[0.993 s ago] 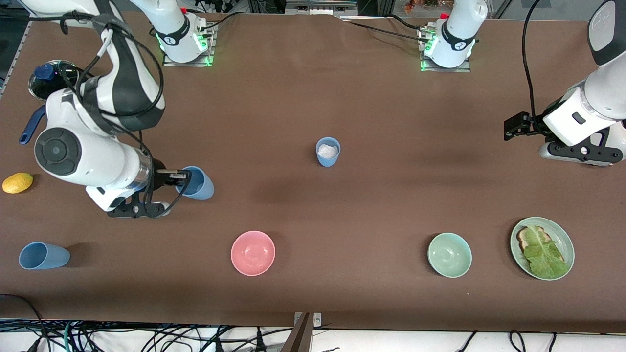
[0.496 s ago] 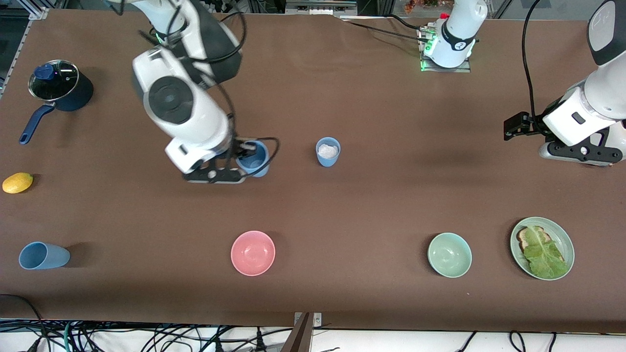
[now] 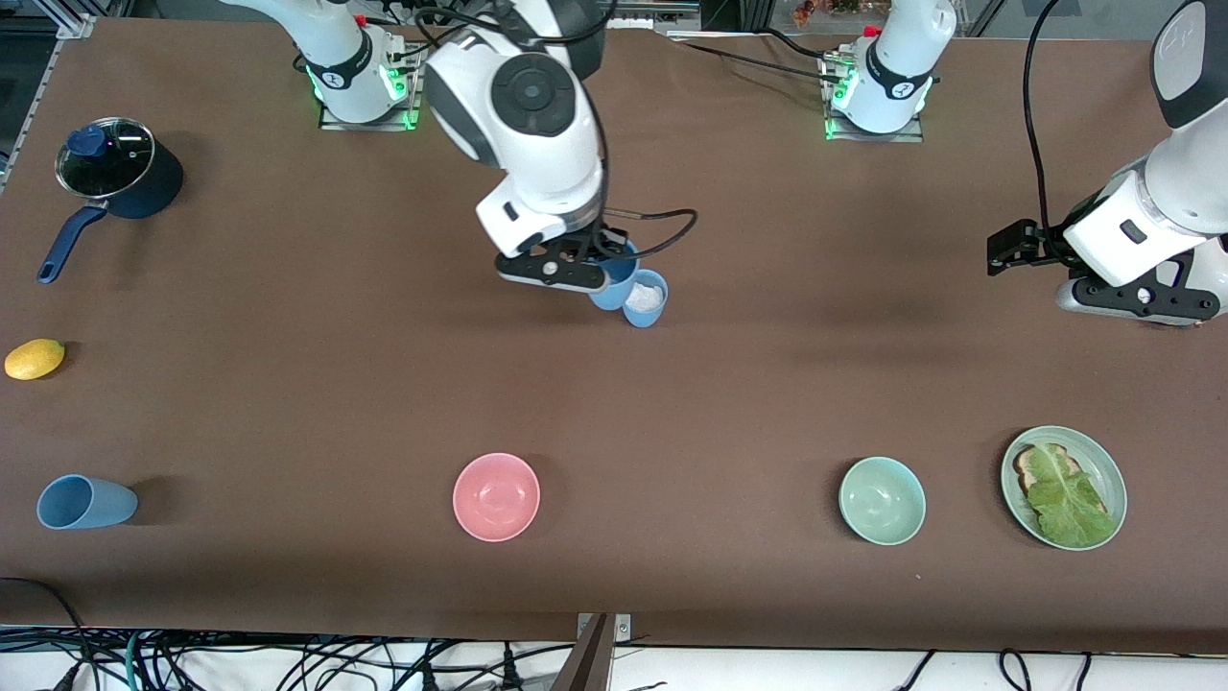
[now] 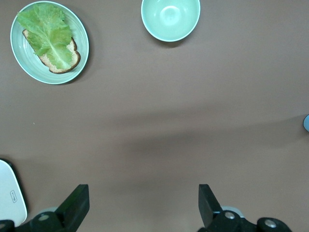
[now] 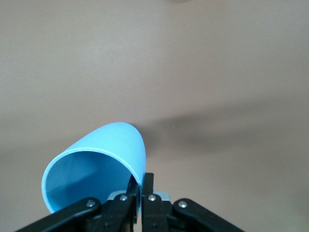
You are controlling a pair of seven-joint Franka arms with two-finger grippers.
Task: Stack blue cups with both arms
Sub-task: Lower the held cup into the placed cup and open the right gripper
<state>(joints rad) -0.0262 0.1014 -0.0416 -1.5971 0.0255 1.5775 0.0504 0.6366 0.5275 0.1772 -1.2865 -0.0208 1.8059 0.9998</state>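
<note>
My right gripper [image 3: 602, 271] is shut on the wall of a light-blue cup [image 3: 610, 291] and holds it in the air, tilted, high above the table but not yet over a second blue cup [image 3: 646, 299]. That second cup stands upright in the middle of the table with something white inside. In the right wrist view the held cup [image 5: 96, 166] has its rim pinched between the shut fingers of the right gripper [image 5: 141, 186]. A third blue cup [image 3: 84, 502] lies on its side near the front edge at the right arm's end. My left gripper [image 3: 1004, 251] waits open and empty at the left arm's end, and in the left wrist view it [image 4: 142, 205] is open over bare table.
A pink bowl [image 3: 496, 496], a pale green bowl [image 3: 882, 500] and a green plate with toast and lettuce [image 3: 1103, 459] sit along the front. A dark blue lidded pot [image 3: 115, 173] and a lemon [image 3: 35, 359] are at the right arm's end.
My right arm has swung from the right arm's end of the table to the middle, carrying the blue cup towards the cup with white contents. The left arm has not moved.
</note>
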